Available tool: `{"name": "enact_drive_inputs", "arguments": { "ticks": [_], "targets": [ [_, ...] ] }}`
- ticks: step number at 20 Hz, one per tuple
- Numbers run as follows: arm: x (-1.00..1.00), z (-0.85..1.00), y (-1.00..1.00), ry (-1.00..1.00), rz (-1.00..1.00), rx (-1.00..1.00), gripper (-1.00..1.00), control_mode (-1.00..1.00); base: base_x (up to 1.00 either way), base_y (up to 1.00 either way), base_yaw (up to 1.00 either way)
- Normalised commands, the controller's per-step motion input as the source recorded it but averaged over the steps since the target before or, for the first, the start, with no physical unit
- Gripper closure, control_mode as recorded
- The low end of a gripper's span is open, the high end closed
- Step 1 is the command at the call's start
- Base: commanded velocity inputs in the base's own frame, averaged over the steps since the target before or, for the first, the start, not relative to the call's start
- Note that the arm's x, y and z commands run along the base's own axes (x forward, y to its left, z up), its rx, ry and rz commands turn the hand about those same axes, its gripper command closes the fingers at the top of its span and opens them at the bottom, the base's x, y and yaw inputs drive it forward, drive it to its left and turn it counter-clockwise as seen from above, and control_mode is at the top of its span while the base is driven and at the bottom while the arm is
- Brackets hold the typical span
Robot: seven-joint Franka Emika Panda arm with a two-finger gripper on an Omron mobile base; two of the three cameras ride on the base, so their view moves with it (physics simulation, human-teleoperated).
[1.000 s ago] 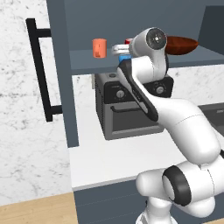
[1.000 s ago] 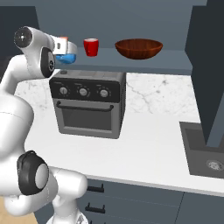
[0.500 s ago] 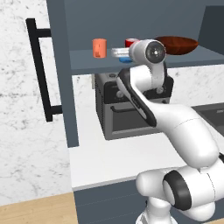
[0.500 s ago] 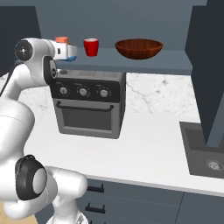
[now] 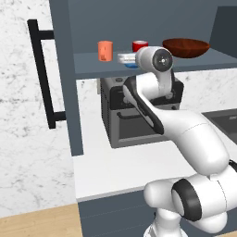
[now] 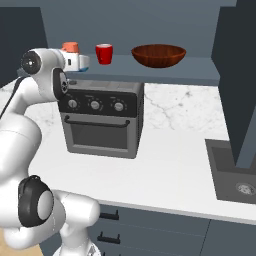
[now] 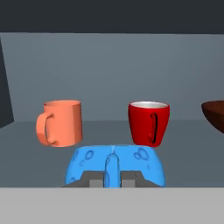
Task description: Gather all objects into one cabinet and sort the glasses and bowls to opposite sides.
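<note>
A white robot arm reaches up to the open shelf [image 6: 200,70] of a blue-grey cabinet [image 5: 62,69]. Its tool [image 7: 112,177] is clamped narrow on the near-side handle of the blue mug [image 7: 115,166], which sits low over the front part of the shelf; whether the mug touches the shelf cannot be told. Just behind the mug to its left stands the orange cup [image 7: 61,123], handle turned left. Just behind the mug to its right stands the red cup [image 7: 148,122]. Farther right of the mug on the same shelf rests the wide brown bowl [image 6: 158,54], well apart from both cups. Below the shelf a dark toaster oven [image 6: 102,120] stands on the white marble desk [image 6: 170,170]. The cabinet's door [image 5: 28,106] with its black bar handle [image 5: 42,74] hangs open on the left.
</note>
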Motion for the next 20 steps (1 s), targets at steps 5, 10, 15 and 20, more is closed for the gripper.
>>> {"name": "enact_drive_inputs", "arguments": {
  "ticks": [5, 10, 15, 20],
  "targets": [
    [0.03, -0.21, 0.00, 0.02, 0.00, 0.00, 1.00, -1.00, 0.00, 0.00, 0.00],
    [0.00, -0.25, 0.00, 0.10, 0.00, 0.00, 1.00, -1.00, 0.00, 0.00, 0.00],
    [0.00, -0.12, 0.00, 0.06, 0.00, 0.00, 1.00, -1.00, 0.00, 0.00, 0.00],
    [0.00, -0.28, 0.00, 0.11, 0.00, 0.00, 1.00, -1.00, 0.00, 0.00, 0.00]
  ]
}}
